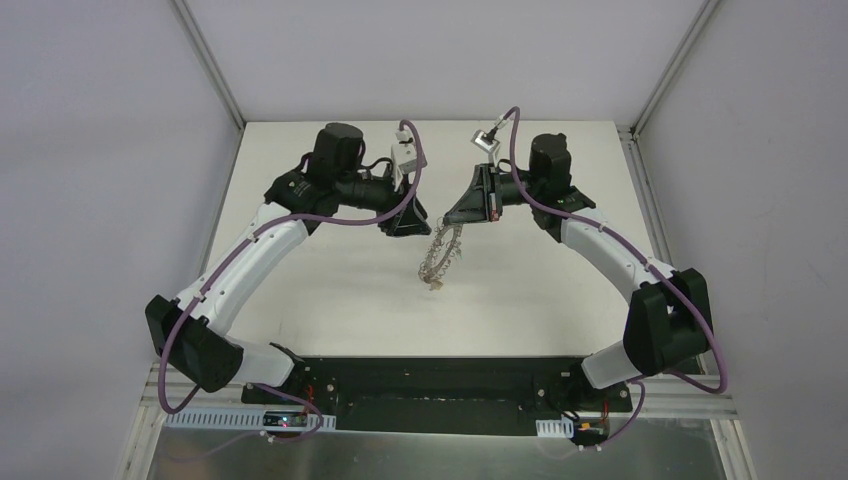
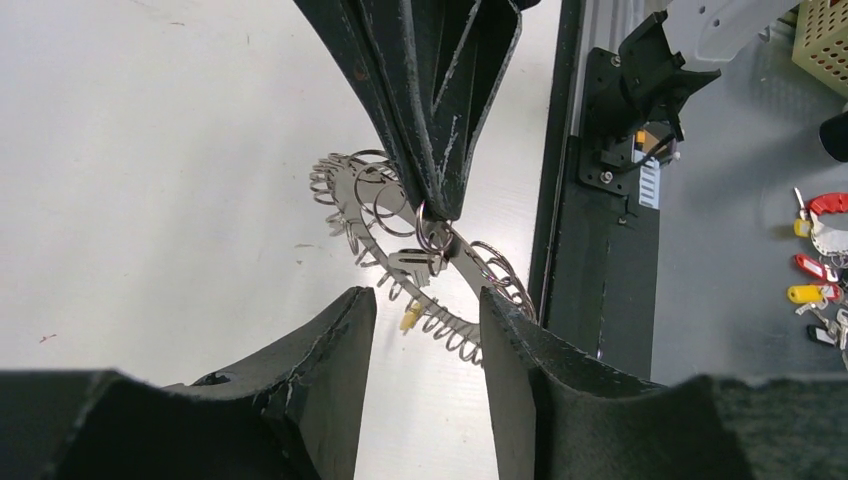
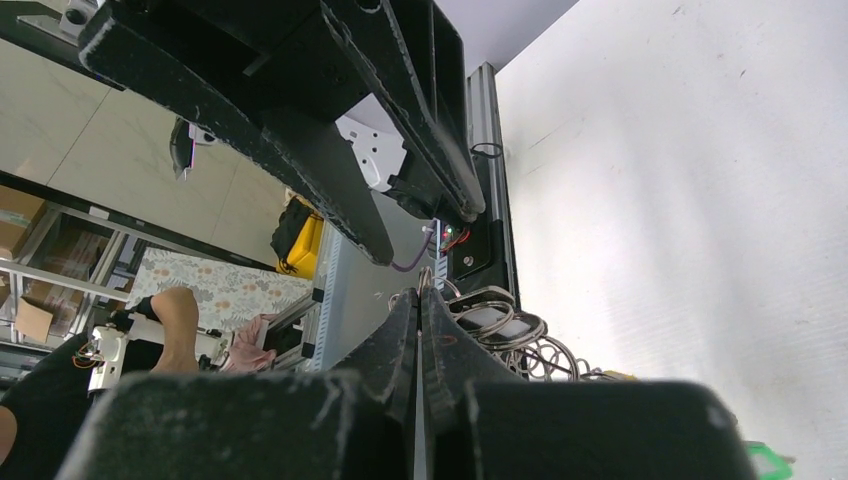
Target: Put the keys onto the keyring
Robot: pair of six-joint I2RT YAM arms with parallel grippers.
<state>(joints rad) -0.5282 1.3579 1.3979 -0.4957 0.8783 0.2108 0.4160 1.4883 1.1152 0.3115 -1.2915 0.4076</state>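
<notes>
Starting on your left, your left gripper sits over the far middle of the white table, angled in toward its partner. Its jaws are partly open and closing, with nothing gripped between them. From its wrist camera you see the lower part of the keyring against the tabletop through the gap between the two black fingers. Just to the right hangs the keyring, a grey metal loop fringed with small wire rings. It dangles in the narrow space between your two grippers, and its low end is either at the tabletop or above it; from overhead you cannot tell which. Among the lower rings you can pick out a yellow-orange key. A silver key blade lies across the loop just above it, but whether the two are one piece is unclear. Your right gripper comes in from the right with its jaws clenched on the top of the keyring. The left wrist camera shows its fingertips pinching one small ring, and its own camera shows the fingers pressed flat together with rings bunched beside them. Further right, a green scrap hangs from the keyring, too cut off to identify. Off the table, a bunch of spare keys with red and yellow tags rests on a grey surface.
</notes>
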